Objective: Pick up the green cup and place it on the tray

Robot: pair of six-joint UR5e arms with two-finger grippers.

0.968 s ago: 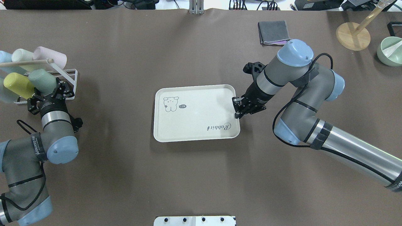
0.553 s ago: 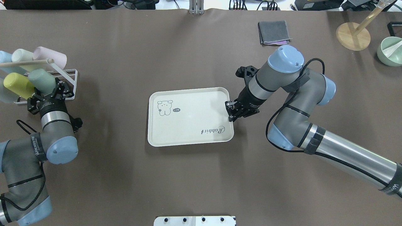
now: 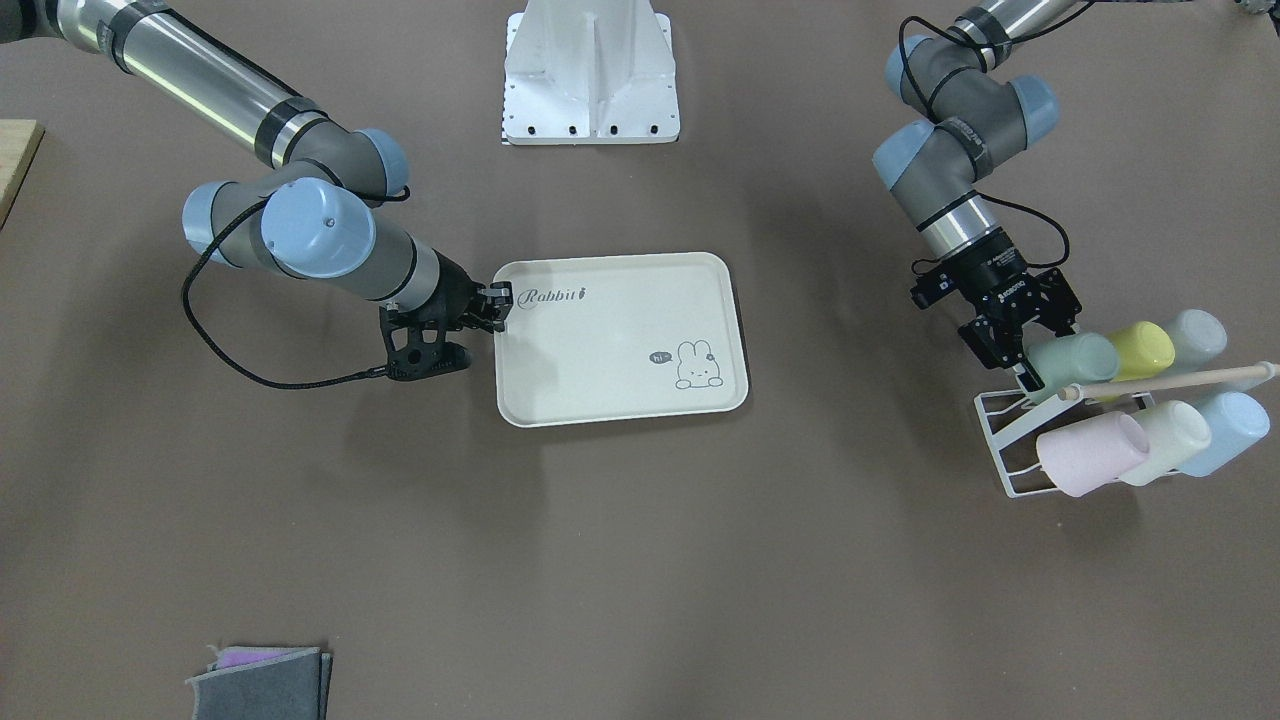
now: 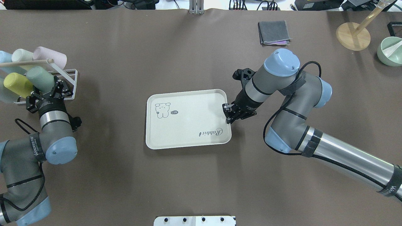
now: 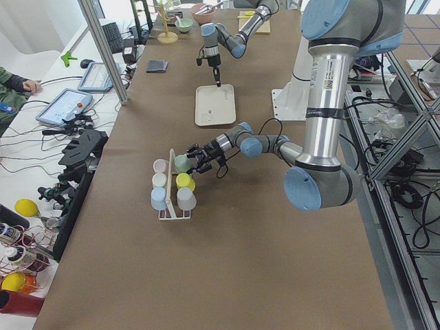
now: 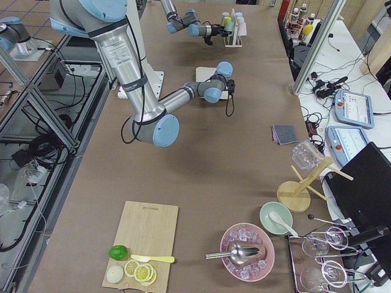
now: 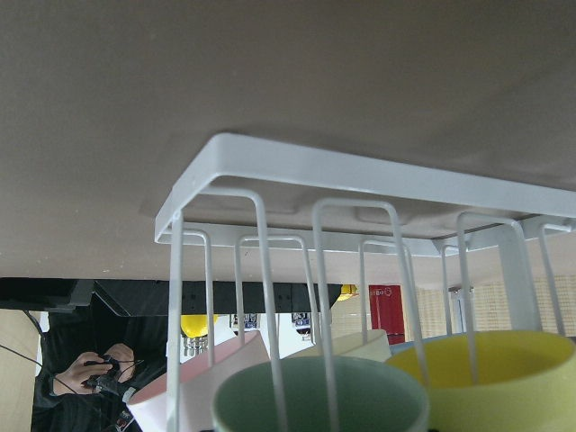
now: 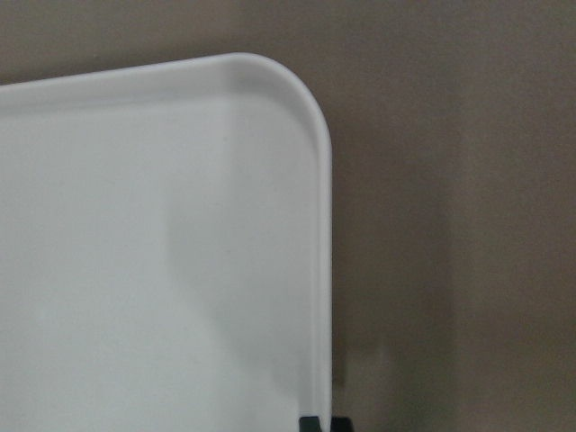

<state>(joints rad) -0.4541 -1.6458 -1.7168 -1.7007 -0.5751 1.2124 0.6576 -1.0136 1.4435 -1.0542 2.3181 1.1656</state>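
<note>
The green cup (image 4: 39,78) lies on its side on a white wire rack (image 4: 67,84) at the table's left end, beside a yellow cup (image 4: 17,84). My left gripper (image 4: 51,89) is open right at the cup's mouth end, one finger on each side. The cup's rim (image 7: 315,400) fills the bottom of the left wrist view, under the rack's wires (image 7: 360,171). The cream-white tray (image 4: 188,119) lies flat mid-table. My right gripper (image 4: 228,114) is shut on the rim of its right short edge, and the fingertips (image 8: 322,423) show at that rim (image 8: 319,225).
Pink (image 4: 50,58), cream (image 4: 22,55) and light blue (image 4: 4,56) cups hang on the rack's far side. A folded grey cloth (image 4: 274,32), a wooden stand (image 4: 353,36) and a green bowl (image 4: 391,51) sit at the back right.
My right gripper has dragged the tray to the left, toward the rack. My left gripper has stayed at the green cup, which has shifted slightly.
</note>
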